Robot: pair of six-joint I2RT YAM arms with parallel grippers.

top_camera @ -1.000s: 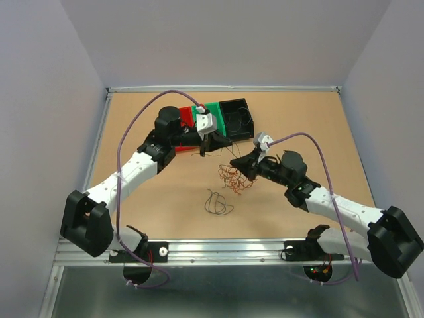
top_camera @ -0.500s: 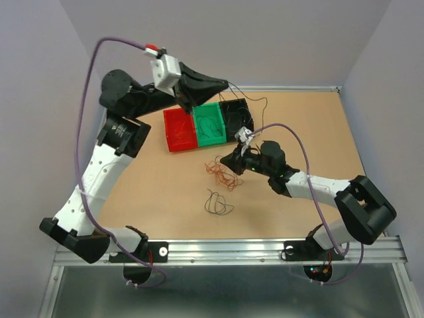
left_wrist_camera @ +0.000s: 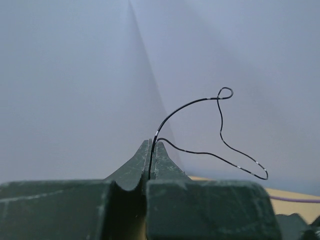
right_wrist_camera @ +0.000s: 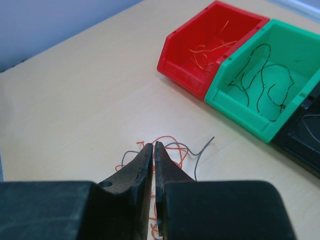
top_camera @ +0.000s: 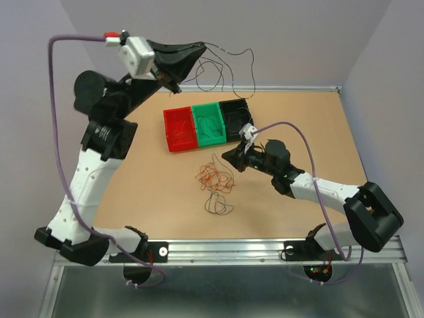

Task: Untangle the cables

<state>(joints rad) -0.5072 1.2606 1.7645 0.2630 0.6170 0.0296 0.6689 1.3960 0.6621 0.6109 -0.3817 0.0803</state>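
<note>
Table has an orange tangle left just ahead of your closed, empty right gripper; left gripper is pinching one black cable; bins hold a few.

i see my right gripper nearly shut, tips just before loose orange and grey wires — beyond, a red bin holds orange strands, a green bin dark ones.

top camera looks down on the table; right wrist shares the bins, closer.
</note>
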